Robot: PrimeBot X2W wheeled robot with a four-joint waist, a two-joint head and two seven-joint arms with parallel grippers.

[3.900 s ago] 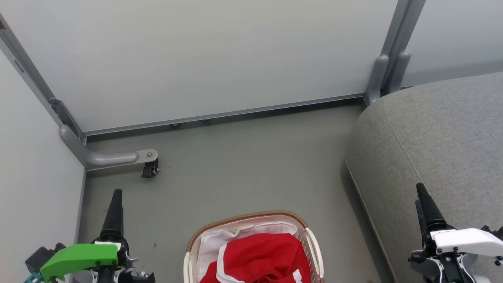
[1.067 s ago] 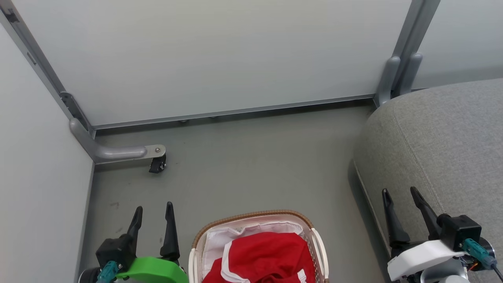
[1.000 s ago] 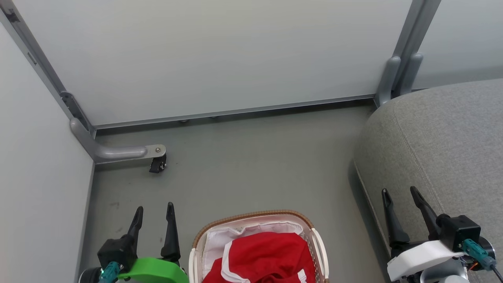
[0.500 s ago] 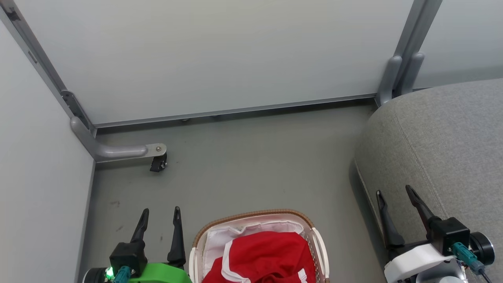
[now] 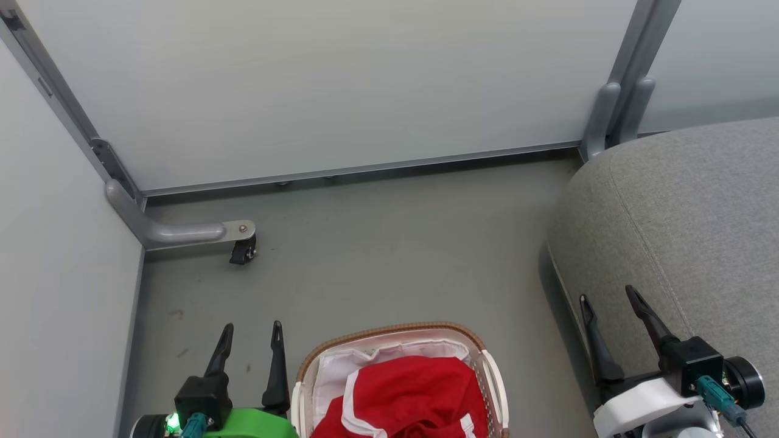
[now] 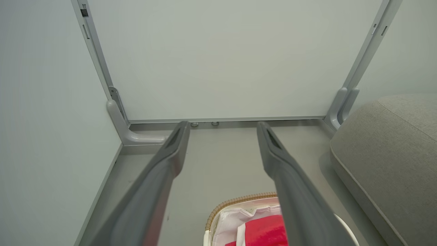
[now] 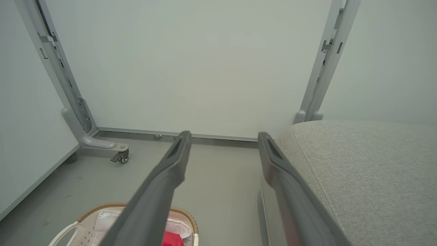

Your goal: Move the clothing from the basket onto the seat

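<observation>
My left jaws and my right jaws stand wide and empty, the red clothing (image 5: 414,395) lying in the basket (image 5: 389,332) between them on the floor (image 5: 395,243), the seat (image 5: 700,231) at right.

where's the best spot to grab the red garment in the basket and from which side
Pinch the raised, bunched fold on top of the red garment, just inside its white trim. Come straight down from above: the basket walls it in on every side, so only the top is open. The left gripper, fingers spread, stands right beside the basket.
</observation>
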